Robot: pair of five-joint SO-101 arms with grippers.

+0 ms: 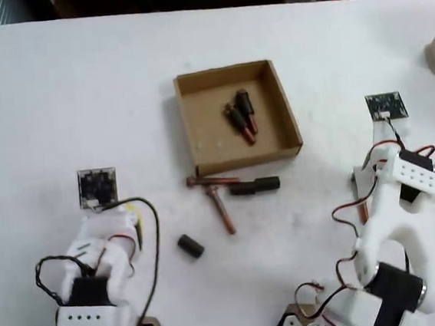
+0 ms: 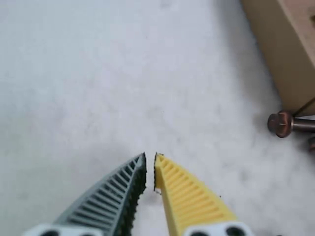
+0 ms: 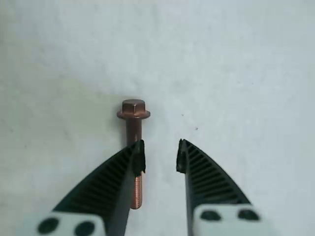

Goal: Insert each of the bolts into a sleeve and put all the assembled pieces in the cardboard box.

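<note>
Copper bolt [image 3: 133, 129] lies flat on the white table [image 3: 236, 73] beside the right gripper [image 3: 160, 157], whose jaws stand apart; one finger [image 3: 118, 191] hides part of its shank, head pointing away. Over at the left gripper [image 2: 150, 169] the jaws are nearly together on nothing, and beyond lie a short sleeve [image 1: 190, 246], two bolts [image 1: 224, 212] at an angle, two short sleeves end to end, then the cardboard box [image 1: 248, 160] holding two assembled pieces [image 1: 240, 113]

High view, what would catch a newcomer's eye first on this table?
The cardboard box in the middle of the table stands out, with two bolt-and-sleeve pieces lying inside. Just in front of it lie two copper bolts and two black sleeves, with a third sleeve lying apart from them. The right gripper is open, another bolt lying by one finger.
</note>
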